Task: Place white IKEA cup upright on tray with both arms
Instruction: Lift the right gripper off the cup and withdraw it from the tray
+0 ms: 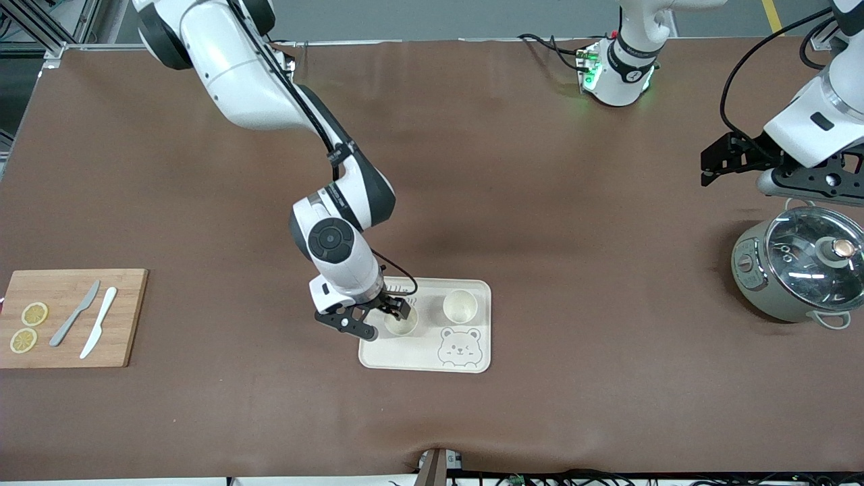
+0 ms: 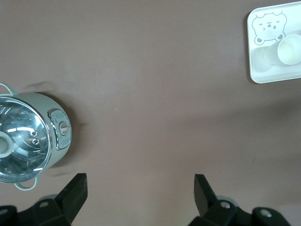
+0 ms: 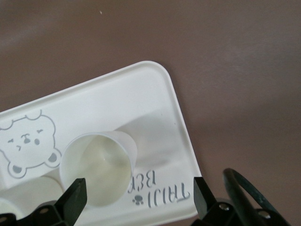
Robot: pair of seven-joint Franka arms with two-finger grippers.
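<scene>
The cream tray (image 1: 472, 358) with the bear drawing lies in the middle of the table. Two white cups stand upright on it. One cup (image 1: 404, 327) (image 3: 99, 169) is right under my right gripper (image 1: 393, 314) (image 3: 138, 195), which hangs open just over it, its fingers apart and off the cup's rim. The other cup (image 1: 460, 306) stands beside it, toward the left arm's end. My left gripper (image 1: 707, 169) (image 2: 140, 188) waits open over bare table near the pot, holding nothing. In the left wrist view the tray (image 2: 273, 73) and a cup (image 2: 289, 49) show far off.
A grey cooker pot (image 1: 796, 273) (image 2: 28, 136) with a glass lid stands at the left arm's end. At the right arm's end lies a wooden cutting board (image 1: 128, 317) with two lemon slices (image 1: 28, 327), a grey knife (image 1: 75, 312) and a white knife (image 1: 98, 331).
</scene>
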